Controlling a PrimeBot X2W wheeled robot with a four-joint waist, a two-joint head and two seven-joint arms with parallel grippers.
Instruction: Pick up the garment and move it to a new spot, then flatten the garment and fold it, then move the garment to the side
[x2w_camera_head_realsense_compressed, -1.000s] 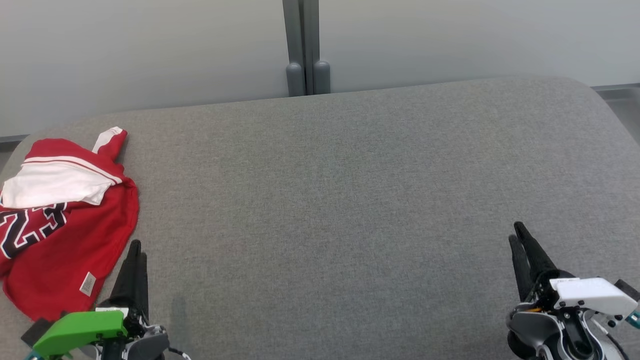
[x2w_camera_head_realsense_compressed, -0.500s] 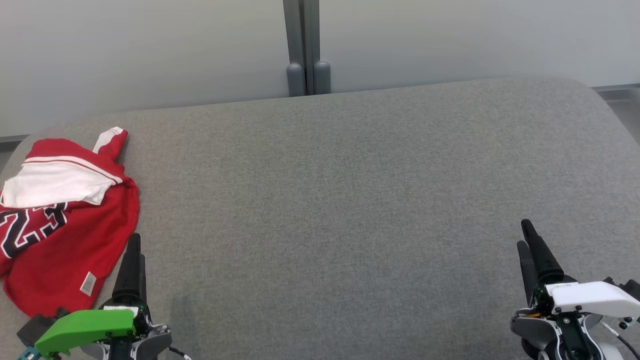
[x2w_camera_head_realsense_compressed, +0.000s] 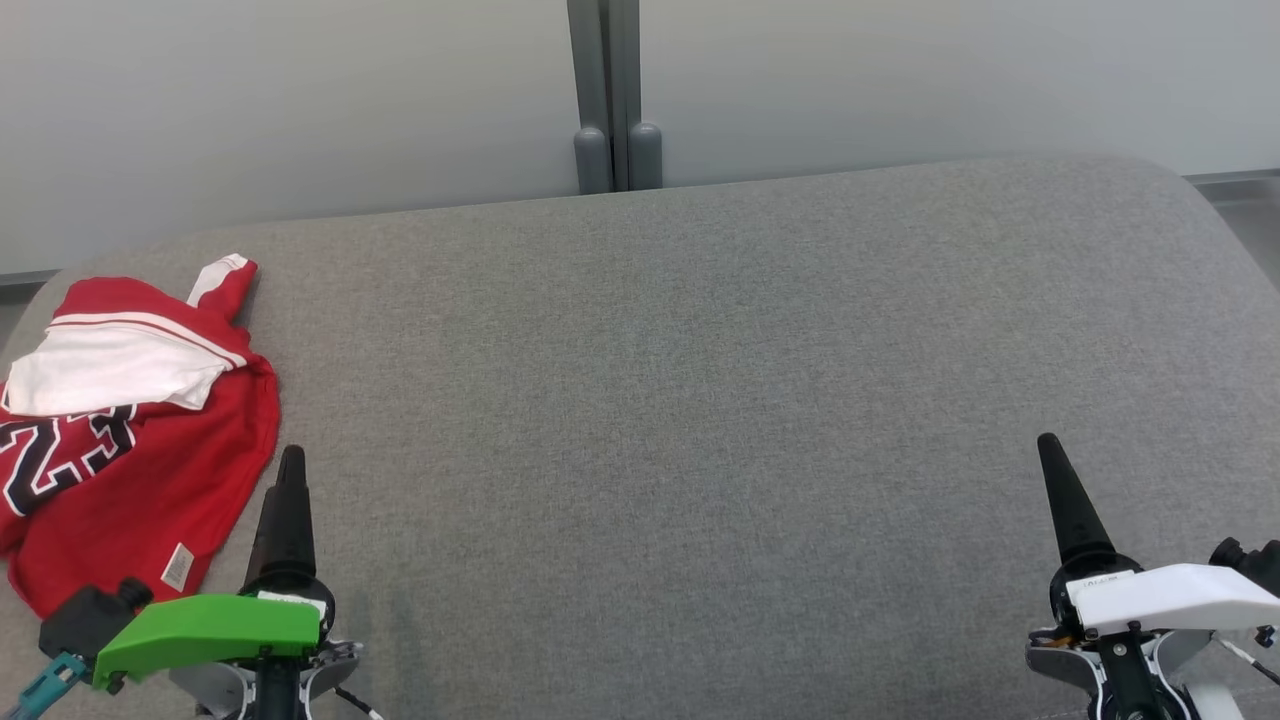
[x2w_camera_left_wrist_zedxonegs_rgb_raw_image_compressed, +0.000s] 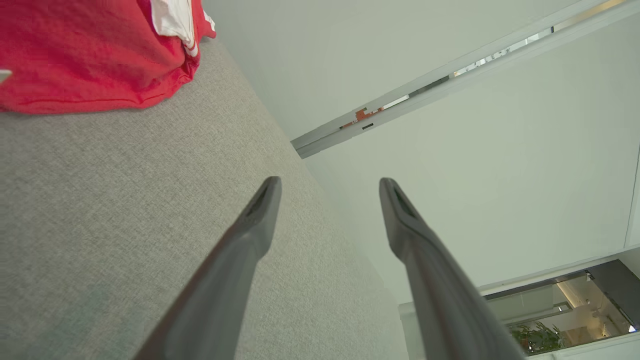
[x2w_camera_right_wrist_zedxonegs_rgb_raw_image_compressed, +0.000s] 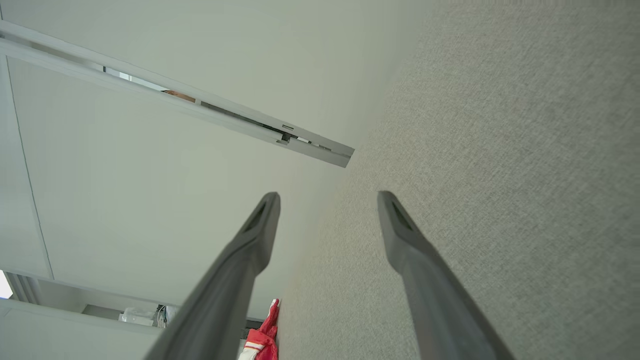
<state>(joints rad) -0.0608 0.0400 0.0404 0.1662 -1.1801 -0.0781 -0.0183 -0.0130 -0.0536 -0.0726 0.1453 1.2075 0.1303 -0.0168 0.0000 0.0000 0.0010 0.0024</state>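
Observation:
A crumpled red and white jersey (x2w_camera_head_realsense_compressed: 130, 430) with dark numerals lies at the left end of the grey cushioned surface (x2w_camera_head_realsense_compressed: 700, 380). In the left wrist view its red cloth (x2w_camera_left_wrist_zedxonegs_rgb_raw_image_compressed: 85, 55) fills the upper left corner. My left gripper (x2w_camera_head_realsense_compressed: 291, 462) hovers just right of the jersey's lower hem, apart from it, and its fingers stand open (x2w_camera_left_wrist_zedxonegs_rgb_raw_image_compressed: 330, 187) with nothing between them. At the lower right my right gripper (x2w_camera_head_realsense_compressed: 1048, 448) is far from the garment, open (x2w_camera_right_wrist_zedxonegs_rgb_raw_image_compressed: 327, 200) and empty. A small part of the jersey (x2w_camera_right_wrist_zedxonegs_rgb_raw_image_compressed: 262, 335) appears low in the right wrist view.
A pale wall runs behind the cushion, with a grey post (x2w_camera_head_realsense_compressed: 610, 95) at its middle. The cushion's rounded corners fall away at the far left and far right. Grey fabric stretches bare between the two grippers.
Both grippers have rolled so that each pair of fingers now lines up as one in the head view. The left gripper has risen slightly; the jersey has not moved.

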